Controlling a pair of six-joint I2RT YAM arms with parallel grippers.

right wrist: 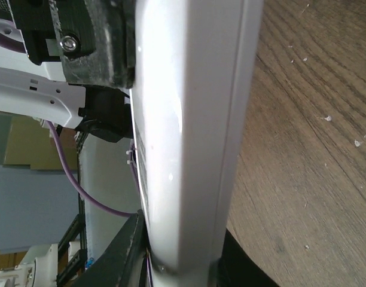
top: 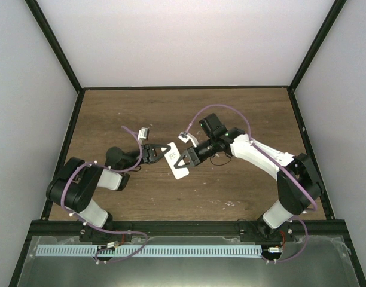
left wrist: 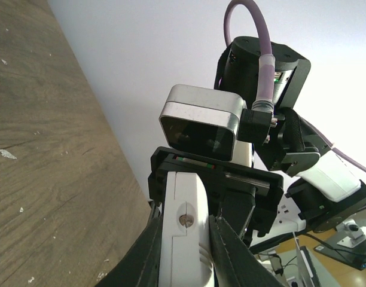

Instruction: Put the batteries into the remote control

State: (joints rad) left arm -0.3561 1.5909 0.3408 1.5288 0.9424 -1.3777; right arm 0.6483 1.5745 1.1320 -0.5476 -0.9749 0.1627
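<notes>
Found the remote control (top: 176, 161) midway between the two arms, apparently clear of the tabletop (top: 243, 113), with its long axis laid far-to-near and leaning slightly right. Noted the left pincer (top: 152, 154) on its left side near the far end, narrowed tight onto it. Noted the right pincer (top: 184, 158) opposite, fingers (right wrist: 132, 245) set against both faces, seemingly gripping too. Spotted no batteries in any view. Made out a round screw or hole in the remote's end face only from the left wrist. Got the whole layout only from overhead.
</notes>
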